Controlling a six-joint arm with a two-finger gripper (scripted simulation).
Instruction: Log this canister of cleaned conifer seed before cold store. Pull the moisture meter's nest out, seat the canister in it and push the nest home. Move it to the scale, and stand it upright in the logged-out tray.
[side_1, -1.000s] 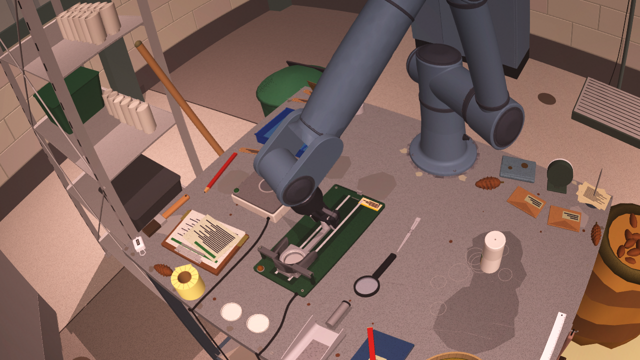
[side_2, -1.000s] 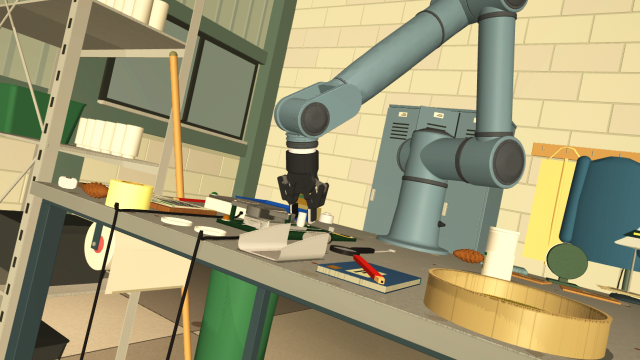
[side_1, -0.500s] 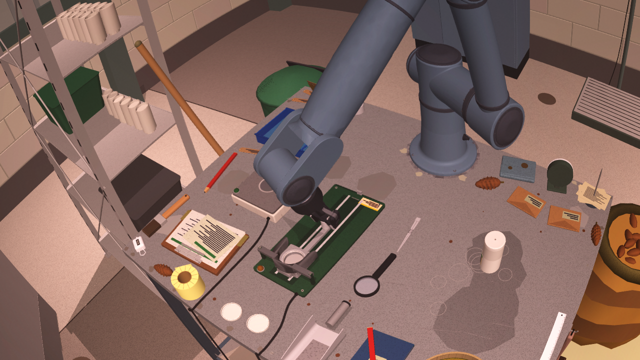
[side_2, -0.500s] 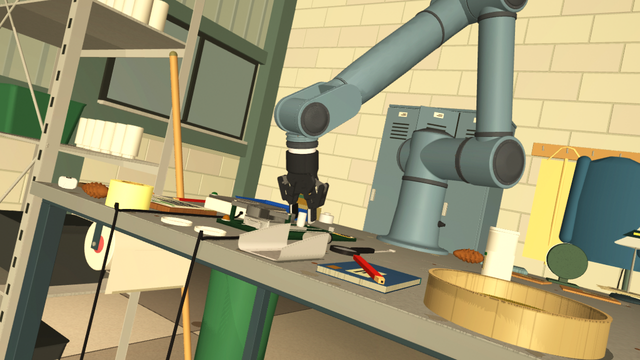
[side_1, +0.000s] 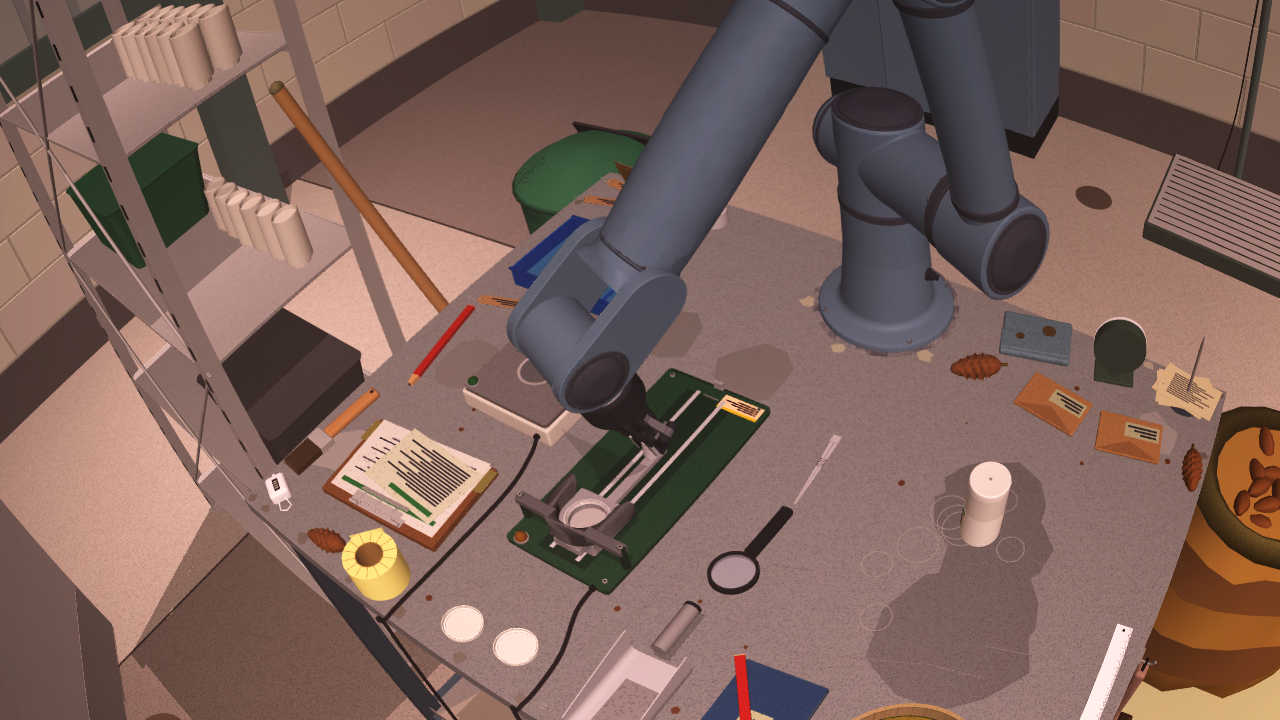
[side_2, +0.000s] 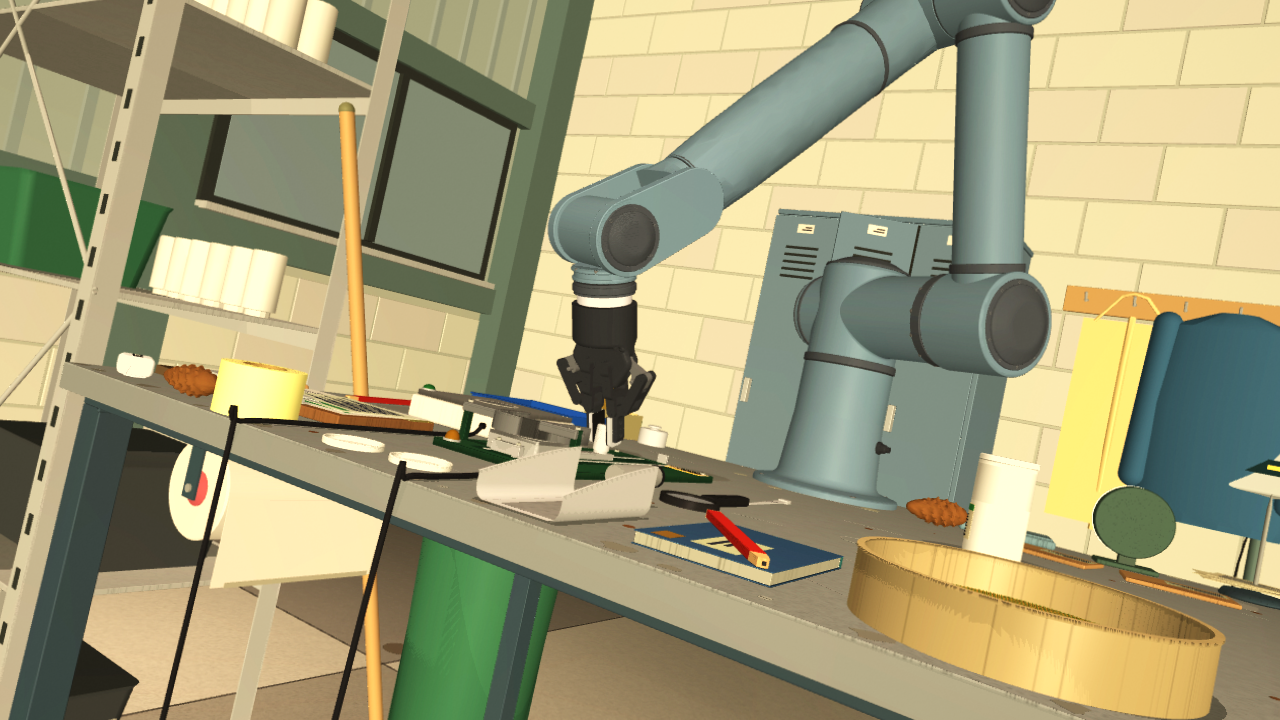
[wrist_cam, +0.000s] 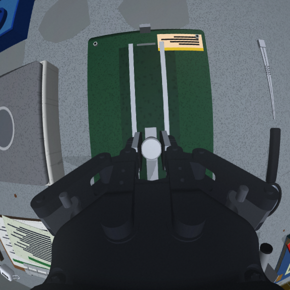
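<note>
At the middle of the bench lies the moisture meter, a green base plate (side_1: 644, 479) with two pale rails (wrist_cam: 147, 86) and a grey nest (side_1: 584, 518) with an empty round seat at its near end. The nest's white round pull knob (wrist_cam: 151, 148) is gripped by my gripper (wrist_cam: 150, 143), which points straight down over the rails and is closed on it. The cream seed canister (side_1: 985, 503) stands upright on the right side of the bench, far from me. The scale (side_1: 524, 394), a pale square pad, sits just left of the meter. A blue tray (side_1: 555, 255) shows behind my arm.
Behind the bench stand the arm's base (side_1: 886, 304) and grey lockers (side_2: 832, 340). A clipboard (side_1: 412, 479), tape roll (side_1: 376, 564), magnifier (side_1: 747, 555), tweezers (wrist_cam: 267, 75), scoop (side_2: 564, 488) and notebook (side_2: 738, 548) lie around the meter. A metal shelf rack (side_1: 134, 224) borders the left edge.
</note>
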